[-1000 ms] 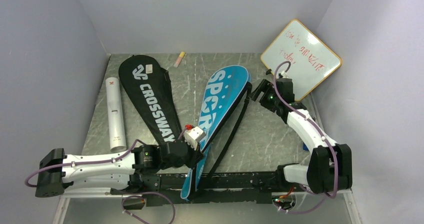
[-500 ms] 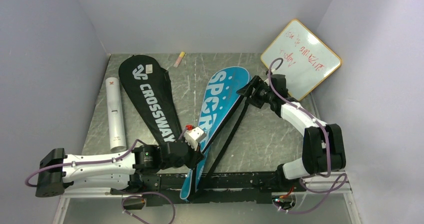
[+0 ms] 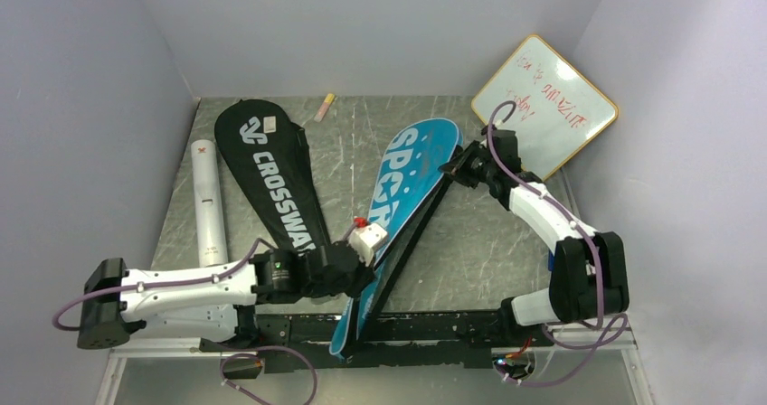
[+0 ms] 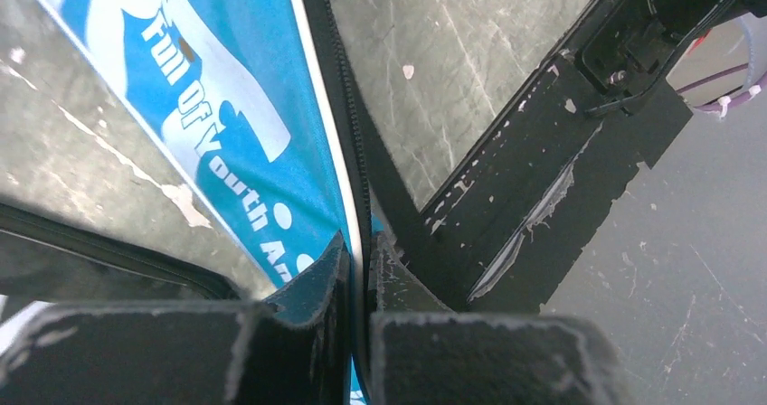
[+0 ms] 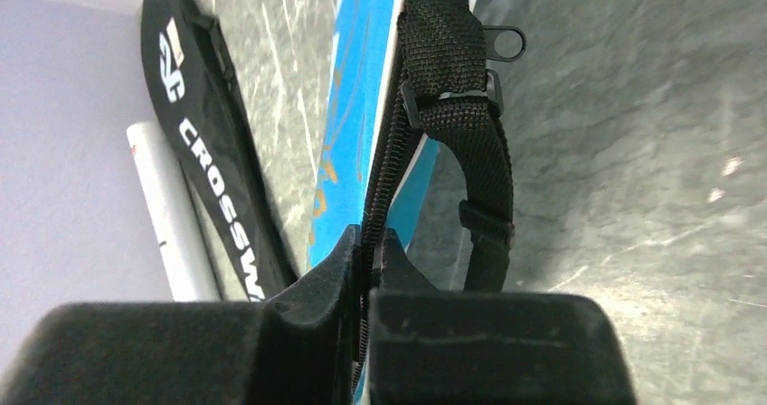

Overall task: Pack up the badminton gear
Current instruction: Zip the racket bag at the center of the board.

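Lying flat at the far left of the table (image 3: 479,242) is the white cardboard tube (image 3: 208,208), and the black CROSSWAY cover (image 3: 271,183) lies just beside it; neither is being handled. Next comes the left gripper (image 4: 362,253), its fingers pressed together on the zipper edge of the blue SPORT cover (image 3: 407,174) near the narrow handle end. The cover runs diagonally across the middle of the table and seems tipped up on its edge, its black strap (image 5: 457,107) hanging off the side. At the wide head end, the right gripper (image 5: 369,242) pinches the same zipper seam. The whiteboard (image 3: 544,102) leans at the far right, apart from all this. No racket or shuttlecock shows, so the covers likely hold them. The step in hand looks like closing or settling the blue cover. Next, both arms need to move together, so the seam is neither twisted nor pulled from either pinch.
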You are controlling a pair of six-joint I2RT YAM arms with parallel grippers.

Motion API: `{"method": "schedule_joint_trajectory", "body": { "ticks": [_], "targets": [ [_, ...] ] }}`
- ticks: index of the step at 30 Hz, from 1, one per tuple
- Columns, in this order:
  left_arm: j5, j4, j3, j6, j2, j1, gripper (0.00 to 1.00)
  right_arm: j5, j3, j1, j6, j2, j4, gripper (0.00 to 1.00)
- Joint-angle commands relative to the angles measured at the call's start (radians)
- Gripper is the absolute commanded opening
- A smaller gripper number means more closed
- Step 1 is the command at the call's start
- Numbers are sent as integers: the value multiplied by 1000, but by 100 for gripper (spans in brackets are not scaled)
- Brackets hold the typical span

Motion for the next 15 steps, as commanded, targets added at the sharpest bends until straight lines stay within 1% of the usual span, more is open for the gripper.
{"method": "schedule_joint_trajectory", "body": {
  "ticks": [1,4,7,9,10,12,15],
  "targets": [
    [-86,-99,244,92,72,-3,5,110,77,-10,-60,-92,-86,0],
    [-228,-241,380,103,131,-1,5,162,72,-15,-74,-152,-125,0],
    [-323,-319,444,120,175,31,5,214,58,-18,-75,-221,-151,0],
    [-313,-342,456,138,206,96,6,233,44,-18,-64,-256,-165,0],
    [-295,-349,456,147,221,151,7,231,33,-18,-53,-270,-167,0],
    [-262,-363,456,170,258,229,7,200,-5,-18,-21,-299,-148,0],
    [-322,-397,463,183,314,284,10,119,-99,-10,43,-347,-73,0]
  ]
}}
